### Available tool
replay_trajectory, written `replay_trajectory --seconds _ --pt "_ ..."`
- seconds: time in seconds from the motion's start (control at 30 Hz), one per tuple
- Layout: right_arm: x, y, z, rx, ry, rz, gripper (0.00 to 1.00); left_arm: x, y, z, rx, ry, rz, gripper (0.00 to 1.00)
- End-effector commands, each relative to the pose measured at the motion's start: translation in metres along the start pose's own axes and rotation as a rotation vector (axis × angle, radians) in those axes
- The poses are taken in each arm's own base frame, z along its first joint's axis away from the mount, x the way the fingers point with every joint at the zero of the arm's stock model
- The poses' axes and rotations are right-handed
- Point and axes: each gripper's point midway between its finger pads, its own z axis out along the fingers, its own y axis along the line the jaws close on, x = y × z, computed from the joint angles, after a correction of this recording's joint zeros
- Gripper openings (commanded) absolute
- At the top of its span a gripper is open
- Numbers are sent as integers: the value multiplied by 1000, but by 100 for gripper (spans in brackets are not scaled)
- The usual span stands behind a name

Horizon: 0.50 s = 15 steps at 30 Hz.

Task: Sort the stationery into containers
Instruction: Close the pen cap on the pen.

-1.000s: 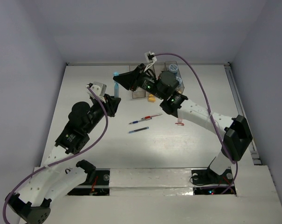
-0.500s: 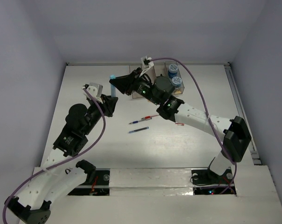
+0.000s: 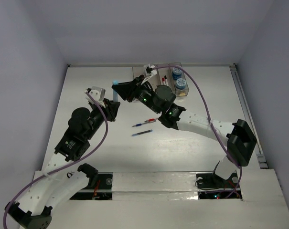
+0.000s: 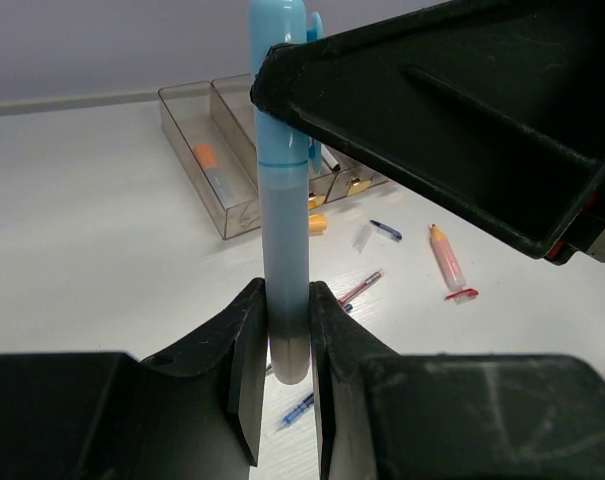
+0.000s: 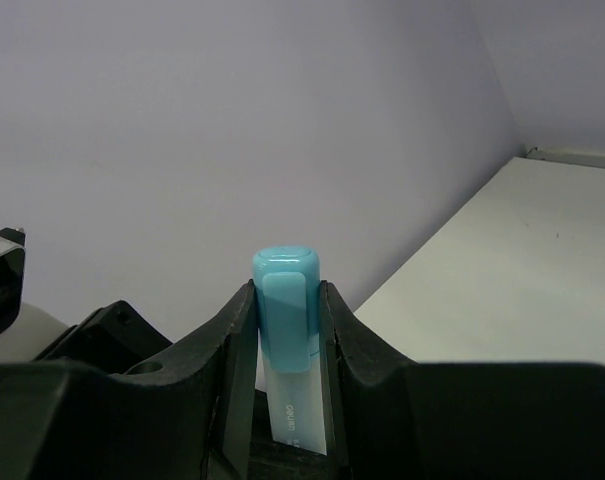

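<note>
Left hand [image 4: 284, 325] and right hand [image 5: 284, 305] both clamp the upright pale-blue plastic marker [image 4: 282, 200]; I'd release left first, slowly.

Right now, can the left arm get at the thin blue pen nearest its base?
Probably not: the left end effector is shut on the light-blue plastic marker, which the right end effector also clamps.

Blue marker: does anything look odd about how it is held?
Yes. The blue marker is off the table and clamped by both hands at once: the left hand grips its lower end, the right hand grips its cap end.
</note>
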Motion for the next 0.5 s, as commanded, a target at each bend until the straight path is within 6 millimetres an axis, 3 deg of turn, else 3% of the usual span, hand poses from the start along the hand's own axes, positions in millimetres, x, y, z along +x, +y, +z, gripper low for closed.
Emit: replay_trajectory --seconds 0.0,0.2,0.3,0.47 --pt "31 17 -7 -34 69 33 0 -37 6 -2 -44 -143 -20 0" --pt "70 5 -22 -9 172 78 0 -46 12 -4 -69 -173 -24 0" --pt "103 -1 -36 6 258 102 0 -53 9 -4 -57 -188 -33 0" --pt "142 -12 -62 39 355 131 0 -77 3 -4 -46 -227 -50 0"
